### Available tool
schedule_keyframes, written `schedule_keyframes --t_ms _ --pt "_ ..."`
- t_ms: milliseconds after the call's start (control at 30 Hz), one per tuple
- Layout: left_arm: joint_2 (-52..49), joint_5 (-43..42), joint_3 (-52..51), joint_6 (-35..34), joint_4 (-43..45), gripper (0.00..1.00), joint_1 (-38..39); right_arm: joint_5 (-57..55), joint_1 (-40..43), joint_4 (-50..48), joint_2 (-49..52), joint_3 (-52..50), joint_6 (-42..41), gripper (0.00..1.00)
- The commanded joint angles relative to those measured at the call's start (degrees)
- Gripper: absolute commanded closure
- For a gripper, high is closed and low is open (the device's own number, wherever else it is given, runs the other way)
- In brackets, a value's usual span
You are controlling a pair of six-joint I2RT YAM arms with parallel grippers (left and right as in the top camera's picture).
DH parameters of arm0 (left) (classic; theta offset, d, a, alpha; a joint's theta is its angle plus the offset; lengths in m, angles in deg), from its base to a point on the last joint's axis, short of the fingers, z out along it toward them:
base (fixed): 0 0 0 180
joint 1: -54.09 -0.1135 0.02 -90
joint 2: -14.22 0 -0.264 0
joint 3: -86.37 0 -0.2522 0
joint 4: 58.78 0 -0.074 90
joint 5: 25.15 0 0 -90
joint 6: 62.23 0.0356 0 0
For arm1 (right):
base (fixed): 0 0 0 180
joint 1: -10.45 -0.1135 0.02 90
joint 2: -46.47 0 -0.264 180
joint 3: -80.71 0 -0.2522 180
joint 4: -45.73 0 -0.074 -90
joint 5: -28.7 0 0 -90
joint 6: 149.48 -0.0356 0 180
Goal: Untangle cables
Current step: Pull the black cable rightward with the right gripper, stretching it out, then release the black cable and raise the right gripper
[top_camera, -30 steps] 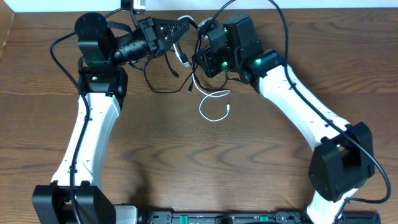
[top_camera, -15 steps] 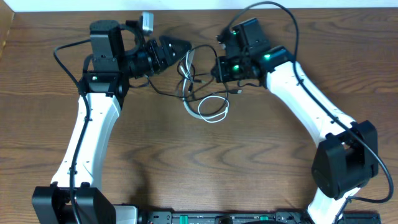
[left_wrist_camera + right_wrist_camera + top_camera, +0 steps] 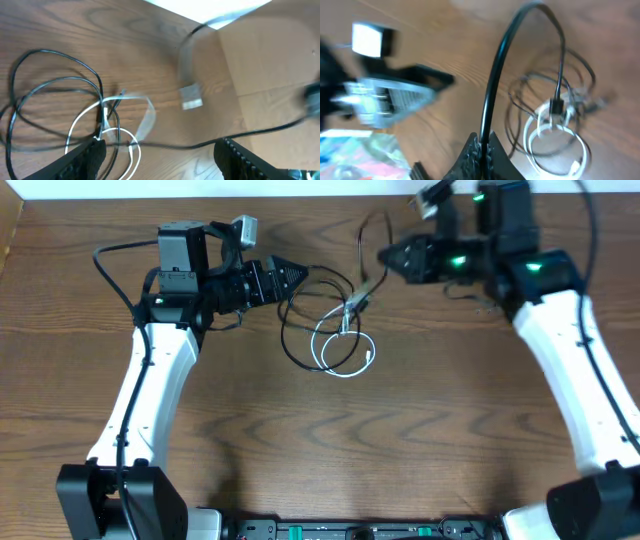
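Brown wood-grain table [image 3: 300, 440] is carrying both arms and the cords, under even light. The right gripper [image 3: 481, 147] is hanging above the far side of the table with its jaws pressed together, clamping the black cable [image 3: 495, 65]; the strand is arcing up out of the fingers and dropping to the tangle below. The rest of that cable is lying in loose loops on the wood between the two arms. The white cable [image 3: 320, 350] is lying coiled in the same spot, crossing the black loops. The left gripper [image 3: 298, 272] is pointing at the tangle from the left, its fingers standing wide apart and gripping nothing; a black strand is running across the gap between them.
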Motion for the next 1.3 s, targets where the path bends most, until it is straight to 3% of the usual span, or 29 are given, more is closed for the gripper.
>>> schedule_keyframes --t_ms 0,233,367,500,633,767,1100,1200,1233,1267 --pt "-0.5 0.6 0.7 3.0 -0.9 0.25 1.0 14.2 3.8 -6.0 -4.9 0.3 -5.0 0.99" --pt "-0.5 0.6 0.7 8.5 -4.2 0.26 1.0 13.6 14.8 -14.0 -11.0 2.3 -12.7 0.99" --pt "-0.5 3.1 0.7 10.5 -6.3 0.25 1.1 12.2 26.4 -8.4 -12.6 5.2 -12.6 0.99" --pt "-0.5 4.4 0.7 10.5 -6.5 0.26 1.1 3.8 34.1 5.0 -11.7 5.3 -5.5 0.99" --pt "-0.5 4.5 0.7 10.5 -6.5 0.26 1.1 -20.3 33.6 18.5 -8.7 5.3 0.7 0.99" --pt "-0.5 4.4 0.7 10.5 -6.6 0.25 1.1 -36.9 33.6 23.8 -3.6 5.3 0.9 0.99" --pt "-0.5 4.7 0.5 10.5 -7.1 0.25 1.1 -39.2 33.6 28.7 11.5 5.3 3.0 0.96" --pt "-0.5 5.4 0.3 10.5 -7.0 0.25 1.0 -39.4 33.6 30.9 13.6 5.3 4.2 0.84" --pt "-0.5 5.7 0.3 10.5 -7.0 0.25 1.1 -39.4 33.6 31.0 13.8 5.3 4.3 0.73" --pt "-0.5 5.8 0.3 10.5 -7.0 0.25 1.1 -38.4 33.5 31.0 13.8 5.3 5.0 0.5"
